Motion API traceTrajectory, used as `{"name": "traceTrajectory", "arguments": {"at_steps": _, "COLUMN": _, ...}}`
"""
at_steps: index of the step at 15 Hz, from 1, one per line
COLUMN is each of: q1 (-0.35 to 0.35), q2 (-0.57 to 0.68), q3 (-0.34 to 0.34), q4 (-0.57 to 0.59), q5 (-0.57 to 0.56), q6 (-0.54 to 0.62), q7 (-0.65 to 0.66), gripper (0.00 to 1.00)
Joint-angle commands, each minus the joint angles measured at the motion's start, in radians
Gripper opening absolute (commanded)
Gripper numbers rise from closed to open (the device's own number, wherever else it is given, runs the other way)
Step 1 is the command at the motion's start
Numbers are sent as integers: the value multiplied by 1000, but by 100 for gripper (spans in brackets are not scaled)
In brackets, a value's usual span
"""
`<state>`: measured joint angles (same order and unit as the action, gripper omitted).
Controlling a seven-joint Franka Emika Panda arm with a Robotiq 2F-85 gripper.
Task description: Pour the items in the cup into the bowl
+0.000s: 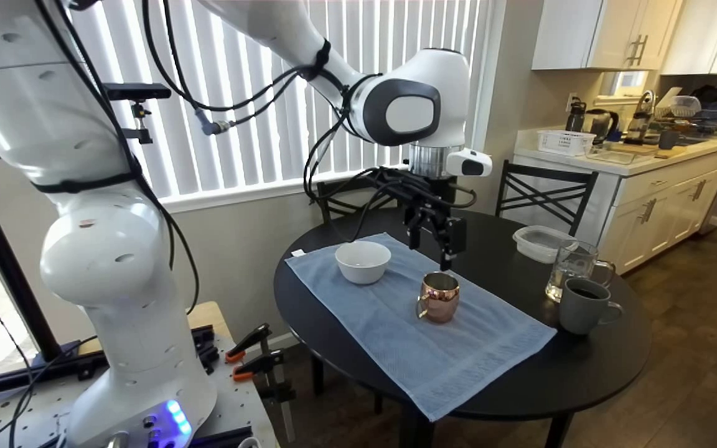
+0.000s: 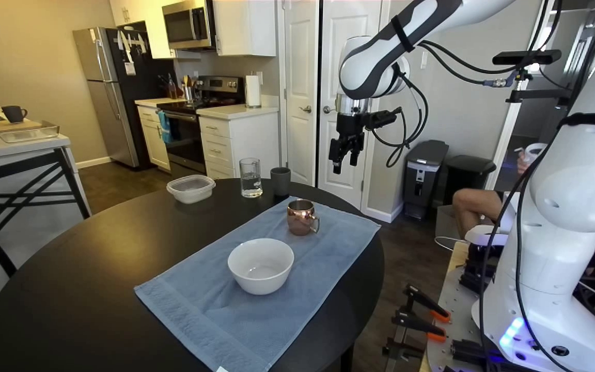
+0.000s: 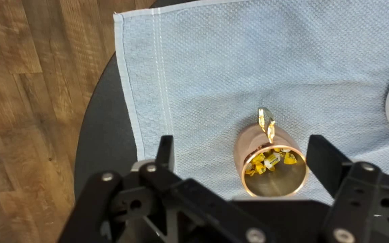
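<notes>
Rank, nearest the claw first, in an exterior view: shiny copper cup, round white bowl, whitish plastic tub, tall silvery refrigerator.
1. Copper cup: below the claw.
2. White bowl: on the same blue cloth towel.
3. Plastic tub: off the towel, on the round black table.
4. Refrigerator: across the room.

The copper cup, yellow-wrapped candies inside, and the white bowl stand upright and apart on the blue towel.
</notes>
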<state>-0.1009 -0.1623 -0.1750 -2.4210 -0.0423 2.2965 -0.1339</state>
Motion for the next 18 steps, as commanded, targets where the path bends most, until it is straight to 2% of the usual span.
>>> {"name": "traceTrajectory", "arguments": {"at_steps": 1, "q1": -11, "q2": 0, "q3": 10, "q4": 1, "q5": 2, "q6": -2, "q7": -2, "gripper": 100}}
{"name": "traceTrajectory", "arguments": {"at_steps": 3, "q1": -11, "q2": 0, "q3": 10, "q4": 1, "q5": 2, "q6": -2, "q7": -2, "gripper": 100}}
{"name": "traceTrajectory", "arguments": {"at_steps": 4, "q1": -3, "q2": -2, "q3": 4, "q4": -10, "q5": 35, "q6": 16, "q7": -42, "gripper": 100}}
{"name": "traceTrajectory", "arguments": {"at_steps": 9, "q1": 12, "q2": 187, "q3": 5, "q4": -28, "q5": 102, "q6": 214, "q7": -159, "gripper": 100}}
{"name": "traceTrajectory", "arguments": {"at_steps": 13, "q1": -6, "q2": 329, "q3": 46, "q4": -22, "q5": 126, "q6": 316, "q7": -216, "gripper": 100}}
{"name": "traceTrajectory", "arguments": {"at_steps": 18, "q1": -33, "q2": 433, "q3": 94, "q4": -11, "q5": 91, "q6": 478, "q7": -226, "gripper": 100}}
